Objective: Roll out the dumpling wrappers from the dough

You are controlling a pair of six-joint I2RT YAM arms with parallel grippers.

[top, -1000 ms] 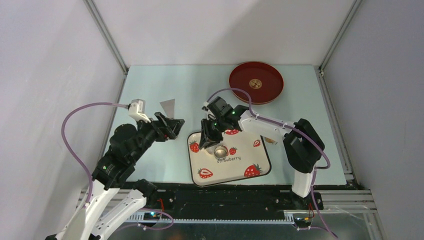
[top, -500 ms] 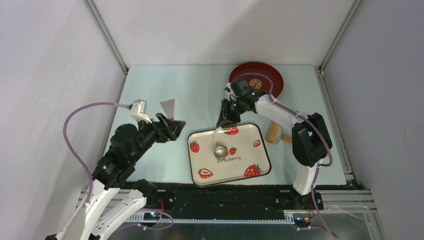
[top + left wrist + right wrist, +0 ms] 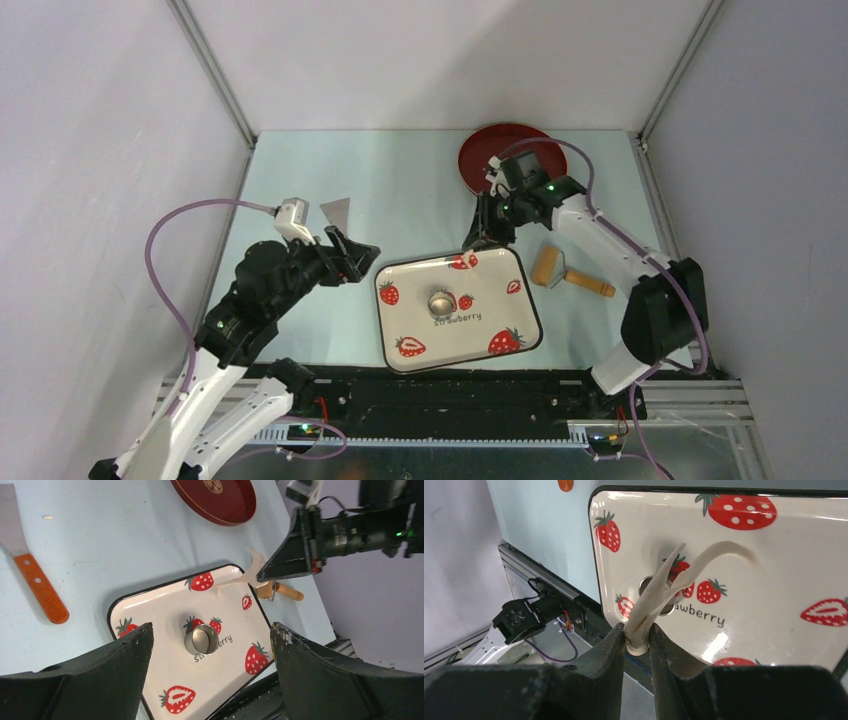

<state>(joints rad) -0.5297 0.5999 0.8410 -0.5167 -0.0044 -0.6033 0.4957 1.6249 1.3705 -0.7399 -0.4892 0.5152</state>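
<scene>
The landmark here is the white rectangular plate printed with strawberries (image 3: 452,346), set on the pale blue counter (image 3: 400,180). Above its far edge the right tool (image 3: 638,630) is pinched narrow on the soft cream-white dough (image 3: 659,587). The dough is a thin forked strip, and its loose loop hangs down over the plate. I cannot tell whether that trailing end touches the plate or hangs just clear of it. The small steel ring cutter (image 3: 441,302) stands at the middle of the plate, and whether a cut wrapper lies inside it cannot be made out. The left tool (image 3: 358,255) hovers just left of the plate with its jaws wide and nothing between them. The tan wooden roller (image 3: 560,272) lies on the counter just right of the plate. The round red tray (image 3: 472,160) is beyond the plate's far right corner, and the steel scraper with the orange handle (image 3: 30,575) is beyond its far left corner. This looks like carrying the leftover trim off the plate. To do it well, the arm should raise the strip until the tail clears the rim. It should then travel slowly so the soft dough neither stretches nor tears. The jaws should part only once the dough rests on a surface, since it may cling to them.
</scene>
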